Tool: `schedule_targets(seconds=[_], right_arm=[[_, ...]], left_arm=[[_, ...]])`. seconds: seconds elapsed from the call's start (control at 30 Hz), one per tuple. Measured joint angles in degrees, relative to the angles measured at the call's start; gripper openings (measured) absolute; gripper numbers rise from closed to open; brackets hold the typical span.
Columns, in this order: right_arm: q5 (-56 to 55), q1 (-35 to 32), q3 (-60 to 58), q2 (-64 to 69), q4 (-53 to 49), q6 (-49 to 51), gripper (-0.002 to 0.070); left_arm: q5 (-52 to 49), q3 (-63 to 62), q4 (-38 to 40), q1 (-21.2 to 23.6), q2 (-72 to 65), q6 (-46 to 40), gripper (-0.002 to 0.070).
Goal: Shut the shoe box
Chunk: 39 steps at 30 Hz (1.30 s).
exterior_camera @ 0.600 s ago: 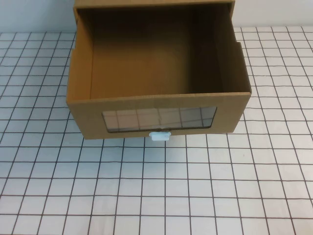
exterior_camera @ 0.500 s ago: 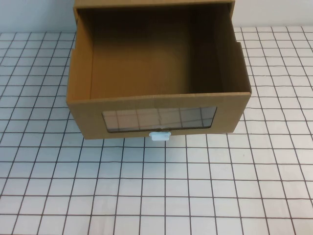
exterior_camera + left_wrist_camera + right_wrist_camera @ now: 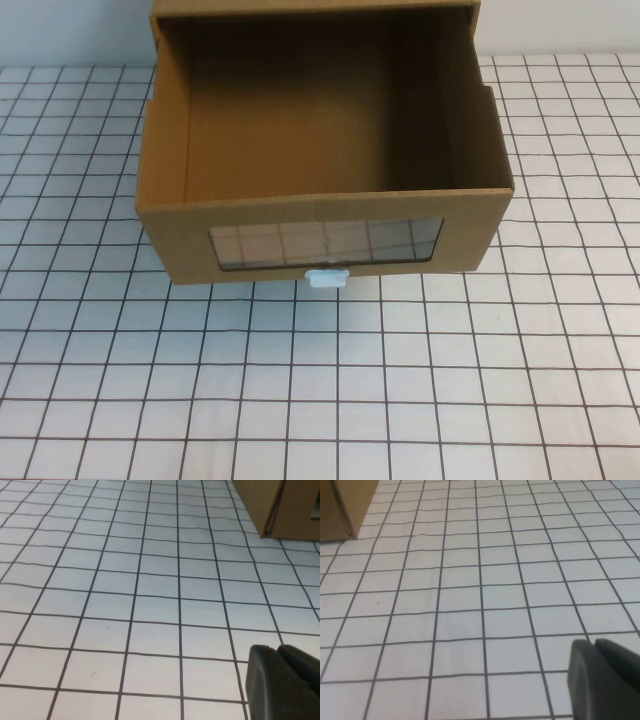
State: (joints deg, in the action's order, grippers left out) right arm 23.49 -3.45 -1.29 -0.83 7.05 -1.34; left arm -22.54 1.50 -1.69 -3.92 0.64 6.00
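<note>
Nothing has moved since the earlier frames: the shoe box (image 3: 325,150) sits exactly as it did, and neither arm has entered the high view.

Left end effector (image 3: 282,685): only a dark, blunt part of it shows at the edge of the left wrist view, low over the white gridded surface (image 3: 125,595). Whether its fingers are apart or together cannot be told. It touches nothing. Ahead of it and off to one side, well apart, a brown cardboard corner of the shoe box (image 3: 280,507) stands on the surface.

Right end effector (image 3: 602,680): likewise a dark part only, low over the surface (image 3: 470,590); its finger state cannot be told, and it holds nothing. A cardboard corner of the shoe box (image 3: 345,505) stands well ahead of it, on the opposite side to that seen from the left end effector, so the box lies beyond and between the two.

Shoe box, high view: the drawer is pulled out toward the robot, its interior open from above and bare. The front panel carries a wide clear window (image 3: 325,242). A small white pull tab (image 3: 328,276) sits just below the window at mid-width. The outer sleeve (image 3: 315,8) is at the far end.
</note>
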Motion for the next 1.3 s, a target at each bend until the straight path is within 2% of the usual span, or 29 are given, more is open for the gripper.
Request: schedule_targets(seconds=[0.87, 1.1, 1.3], right_arm=[[-0.04, 0.0, 0.0, 0.0, 0.12, 0.0, -0.0013], [-5.28, 0.0, 0.0, 0.0, 0.12, 0.0, -0.0013], [-23.49, 0.0, 0.0, 0.0, 0.24, 0.0, -0.0013]], left_arm=[[1.83, 0.0, -2.36, 0.0, 0.0, -0.76, -0.0005], [11.63, 0.0, -2.48, 0.0, 0.0, -0.76, -0.0005], [26.62, 0.0, -2.48, 0.0, 0.0, -0.76, -0.0005]])
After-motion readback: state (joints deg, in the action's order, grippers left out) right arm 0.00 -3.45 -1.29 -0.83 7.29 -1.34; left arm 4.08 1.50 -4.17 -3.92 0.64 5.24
